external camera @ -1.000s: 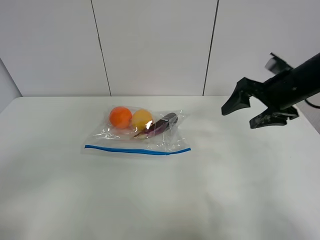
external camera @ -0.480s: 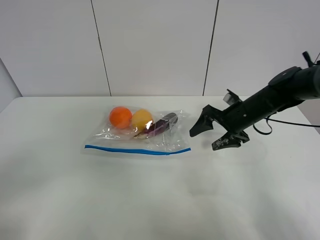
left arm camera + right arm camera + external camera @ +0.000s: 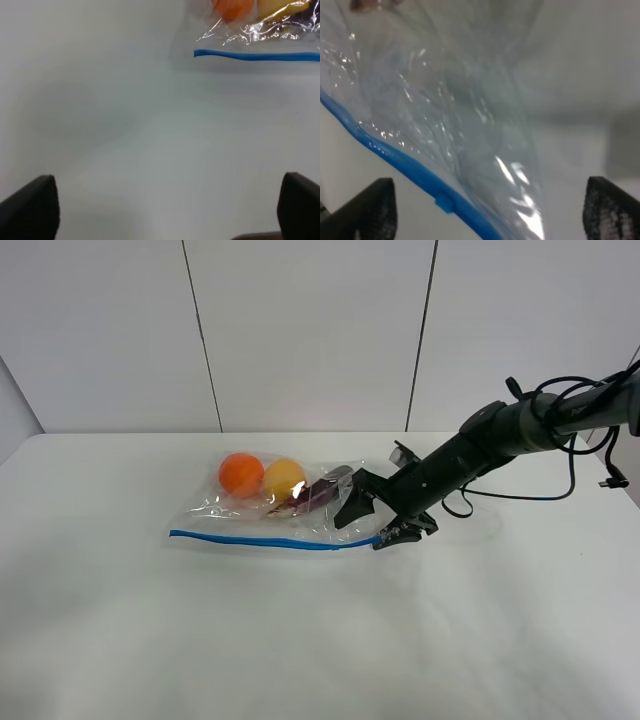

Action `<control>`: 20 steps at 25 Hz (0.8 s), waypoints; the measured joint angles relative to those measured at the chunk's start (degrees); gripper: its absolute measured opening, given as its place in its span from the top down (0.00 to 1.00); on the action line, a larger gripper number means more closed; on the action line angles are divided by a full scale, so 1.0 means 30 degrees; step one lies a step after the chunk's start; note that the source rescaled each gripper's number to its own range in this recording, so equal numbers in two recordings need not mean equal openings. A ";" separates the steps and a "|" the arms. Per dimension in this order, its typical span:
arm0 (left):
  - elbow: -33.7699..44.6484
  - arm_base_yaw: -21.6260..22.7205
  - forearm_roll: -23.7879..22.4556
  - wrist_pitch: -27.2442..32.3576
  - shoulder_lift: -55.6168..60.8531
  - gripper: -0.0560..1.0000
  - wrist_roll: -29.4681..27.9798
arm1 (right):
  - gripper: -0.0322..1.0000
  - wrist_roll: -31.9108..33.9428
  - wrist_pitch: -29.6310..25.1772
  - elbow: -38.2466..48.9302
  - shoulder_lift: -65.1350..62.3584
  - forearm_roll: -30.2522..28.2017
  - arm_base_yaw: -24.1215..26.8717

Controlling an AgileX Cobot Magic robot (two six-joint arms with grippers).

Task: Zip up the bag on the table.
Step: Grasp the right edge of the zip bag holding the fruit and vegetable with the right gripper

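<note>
1. The bag [image 3: 275,515] lies flat on the desk [image 3: 300,640], left of centre and toward the far side in my high view. Its blue zipper strip [image 3: 270,541] runs along the near edge.
2. Through the clear plastic I see a round orange item [image 3: 241,473] and a yellow item [image 3: 283,478] just beside it. A dark purple item [image 3: 318,492] lies to their right.
3. The right gripper [image 3: 378,522] is low at the bag's right end with its jaws spread. In its wrist view the bag's corner and the strip lie between the fingers. I cannot tell whether either finger touches the plastic.
4. The right arm [image 3: 480,440] reaches in from the right edge, a cable [image 3: 520,497] looping beside it.
5. The left gripper [image 3: 165,210] shows only in its own wrist view. It is released, its fingers wide apart over bare desk, well apart from the bag's left end.
</note>
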State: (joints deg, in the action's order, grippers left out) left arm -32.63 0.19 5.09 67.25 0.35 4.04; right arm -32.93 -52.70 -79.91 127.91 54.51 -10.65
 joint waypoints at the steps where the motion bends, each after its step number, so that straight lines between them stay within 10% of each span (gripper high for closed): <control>1: 0.0000 0.0000 0.0000 0.0000 0.0000 0.00 0.0000 | 0.18 0.0000 0.0021 -0.0072 0.0070 0.0000 -0.0124; 20: 0.0000 0.0000 0.0000 -0.0018 0.0000 0.00 0.0000 | 0.66 0.0375 -0.0785 -0.0097 0.0090 -0.1088 -0.0220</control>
State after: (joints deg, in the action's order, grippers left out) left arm -32.63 0.19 5.09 67.20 0.35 4.04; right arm -31.80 -55.05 -80.20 128.18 51.25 -11.31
